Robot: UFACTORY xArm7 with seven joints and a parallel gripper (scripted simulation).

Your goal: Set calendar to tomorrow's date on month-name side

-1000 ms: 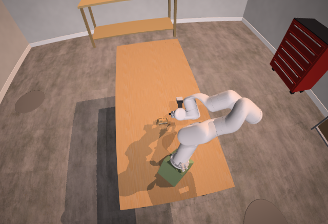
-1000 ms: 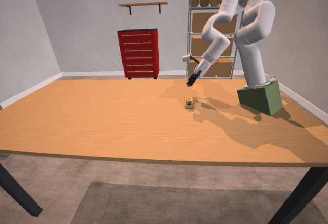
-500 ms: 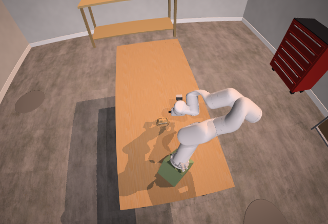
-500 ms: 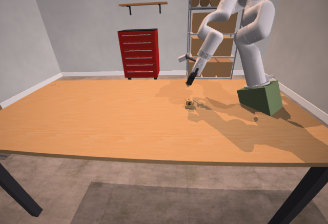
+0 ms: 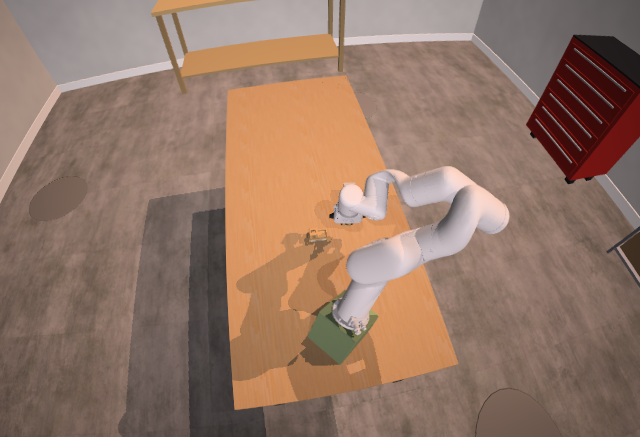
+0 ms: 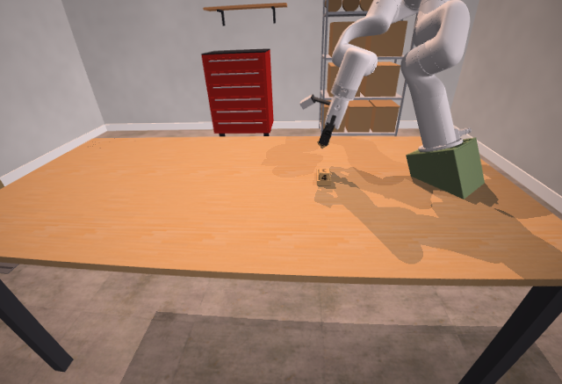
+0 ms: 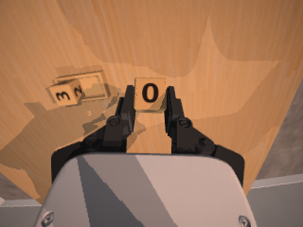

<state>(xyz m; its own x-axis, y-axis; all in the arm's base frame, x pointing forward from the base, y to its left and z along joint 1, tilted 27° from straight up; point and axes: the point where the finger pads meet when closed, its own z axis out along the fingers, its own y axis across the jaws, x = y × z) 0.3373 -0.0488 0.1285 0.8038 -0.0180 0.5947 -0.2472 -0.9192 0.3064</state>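
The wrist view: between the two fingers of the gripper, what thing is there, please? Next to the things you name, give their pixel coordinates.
A cube [image 7: 150,94] with a 0 on it sits between the gripper's fingers, as the wrist view shows.

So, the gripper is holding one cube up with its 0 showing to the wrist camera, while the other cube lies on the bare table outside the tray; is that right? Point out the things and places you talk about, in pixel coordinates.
Not quite: the wrist view shows the other cube [image 6: 323,177] [image 7: 66,92] in the tray [image 6: 323,184] [image 7: 105,85]. The gripper [image 7: 150,96] does hold one cube [image 7: 151,95] up, its 0 showing.
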